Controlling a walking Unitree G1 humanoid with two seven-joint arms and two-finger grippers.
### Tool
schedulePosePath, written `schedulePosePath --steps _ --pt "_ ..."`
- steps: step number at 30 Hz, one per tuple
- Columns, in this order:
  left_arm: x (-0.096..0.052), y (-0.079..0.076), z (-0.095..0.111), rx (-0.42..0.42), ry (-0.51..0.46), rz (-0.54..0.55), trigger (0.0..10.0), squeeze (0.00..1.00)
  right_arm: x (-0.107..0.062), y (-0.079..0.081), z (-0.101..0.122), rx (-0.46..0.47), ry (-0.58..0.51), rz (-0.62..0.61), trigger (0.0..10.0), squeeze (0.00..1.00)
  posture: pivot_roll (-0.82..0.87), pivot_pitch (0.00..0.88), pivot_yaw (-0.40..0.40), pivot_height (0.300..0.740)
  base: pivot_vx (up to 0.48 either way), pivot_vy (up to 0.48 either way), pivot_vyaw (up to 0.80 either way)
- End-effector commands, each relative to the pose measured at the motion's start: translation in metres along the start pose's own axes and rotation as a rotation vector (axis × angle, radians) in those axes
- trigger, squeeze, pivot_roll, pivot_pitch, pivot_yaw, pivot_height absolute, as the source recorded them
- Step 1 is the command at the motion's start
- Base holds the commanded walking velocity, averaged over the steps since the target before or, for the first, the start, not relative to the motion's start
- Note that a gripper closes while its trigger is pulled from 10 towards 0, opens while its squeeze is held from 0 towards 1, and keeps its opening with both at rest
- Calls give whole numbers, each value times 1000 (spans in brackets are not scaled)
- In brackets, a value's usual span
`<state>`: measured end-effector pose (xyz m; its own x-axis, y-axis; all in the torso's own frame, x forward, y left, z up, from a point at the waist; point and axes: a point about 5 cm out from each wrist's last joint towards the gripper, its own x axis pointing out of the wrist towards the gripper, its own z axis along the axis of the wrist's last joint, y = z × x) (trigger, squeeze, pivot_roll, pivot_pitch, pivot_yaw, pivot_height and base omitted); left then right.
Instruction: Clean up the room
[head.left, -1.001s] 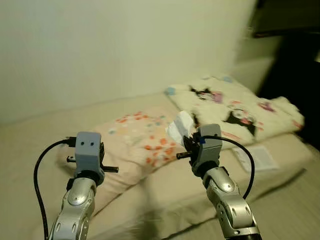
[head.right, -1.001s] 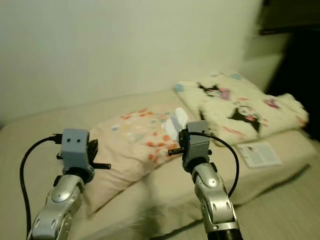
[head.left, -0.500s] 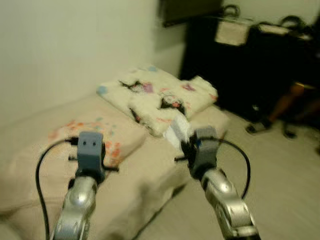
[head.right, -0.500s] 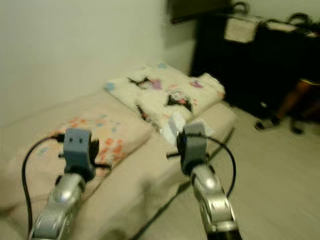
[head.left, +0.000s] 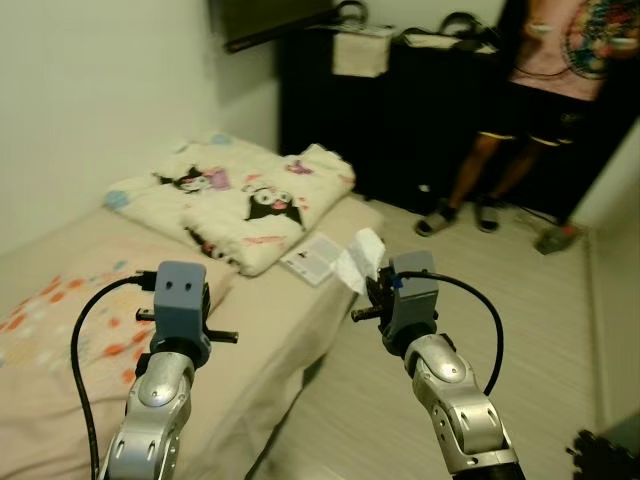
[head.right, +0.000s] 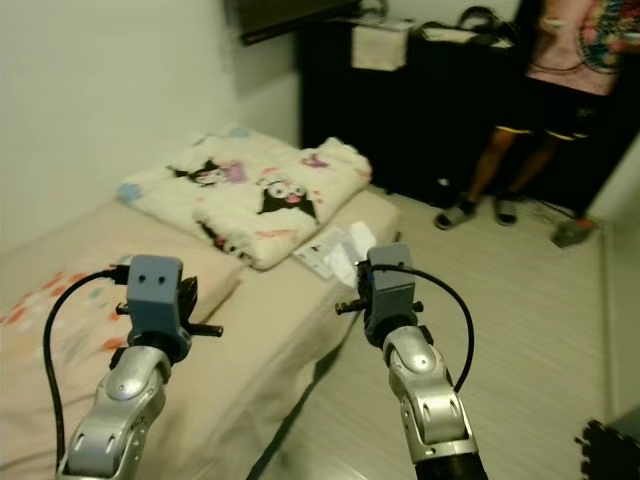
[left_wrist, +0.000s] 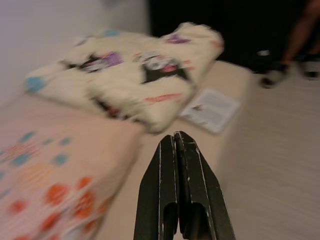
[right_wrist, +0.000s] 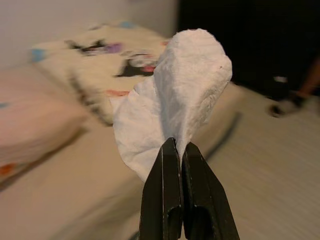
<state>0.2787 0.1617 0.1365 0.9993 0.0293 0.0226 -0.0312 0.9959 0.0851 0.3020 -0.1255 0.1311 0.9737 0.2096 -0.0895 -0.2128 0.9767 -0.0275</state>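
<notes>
The camera has swung toward the room, so the bed (head.left: 250, 330) now sits left and a person (head.left: 520, 110) stands by the dark cabinet (head.left: 400, 110) beyond it. Right gripper (right_wrist: 181, 150), held off the bed's edge over the floor (head.left: 520, 300), has its fingers clamped on one white tissue (right_wrist: 175, 95); left gripper (left_wrist: 175, 142) is closed, empty, above the bed. On the bed: one folded cartoon blanket (head.left: 235, 195), one flowered pillow (head.left: 60, 330), one paper sheet (head.left: 315, 257) beside the blanket.
</notes>
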Motion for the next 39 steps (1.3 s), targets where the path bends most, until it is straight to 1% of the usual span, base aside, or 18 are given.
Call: schedulePosePath --steps 1,4,9,11,12,14,15,18,21,22,25,30,32,39 --pt "-1 1 -3 11 15 0 10000 0 -2 -2 -4 4 14 -17 10000 0 -74 47 -43 740 0 0 -800" --pt "-1 1 -4 13 16 -1 10000 0 -2 -3 -4 6 16 -19 10000 0 -74 47 -43 740 0 0 -800" --pt "-2 8 -7 10 28 17 10000 0 -2 -6 -8 -2 23 -41 10000 0 -74 49 -30 740 0 0 -800" --pt "-3 17 -9 2 33 43 10000 0 -5 -18 -13 -10 33 -100 10000 0 -70 51 -26 740 0 0 -800" --pt "-3 17 -9 2 33 43 10000 0 -5 -18 -13 -10 33 -100 10000 0 -70 51 -26 740 0 0 -800" --pt "-4 23 -10 -2 35 58 10000 0 -7 -27 -16 -12 37 -149 10000 0 -71 50 -21 740 0 0 -800" --pt "-4 23 -10 -2 35 58 10000 0 -7 -27 -16 -12 37 -149 10000 0 -71 50 -21 740 0 0 -800" --pt "-4 31 -14 -13 49 101 10000 0 -10 -34 -19 -13 36 -201 10000 0 -71 48 -19 740 0 0 -800" --pt "-4 33 -14 -13 51 106 10000 0 -10 -35 -20 -15 36 -207 10000 0 -71 48 -19 740 0 0 -800" --pt "-4 35 -15 -26 55 117 10000 0 -10 -35 -20 -10 32 -215 10000 0 -71 42 -13 740 0 0 -800" --pt "-3 38 -16 -27 58 124 10000 0 -11 -36 -21 12 20 -237 10000 0 -73 40 -10 740 0 0 -800" --pt "-3 37 -15 -29 54 122 10000 0 -11 -37 -21 2 19 -239 10000 0 -71 35 -10 740 0 0 -800" --pt "-4 36 -16 -33 56 118 10000 0 -11 -37 -20 -17 6 -234 10000 0 -71 36 -9 740 0 0 -800" --pt "-5 34 -17 -36 60 111 10000 0 -10 -32 -16 -12 -13 -199 10000 0 -71 33 -9 740 0 0 -800"
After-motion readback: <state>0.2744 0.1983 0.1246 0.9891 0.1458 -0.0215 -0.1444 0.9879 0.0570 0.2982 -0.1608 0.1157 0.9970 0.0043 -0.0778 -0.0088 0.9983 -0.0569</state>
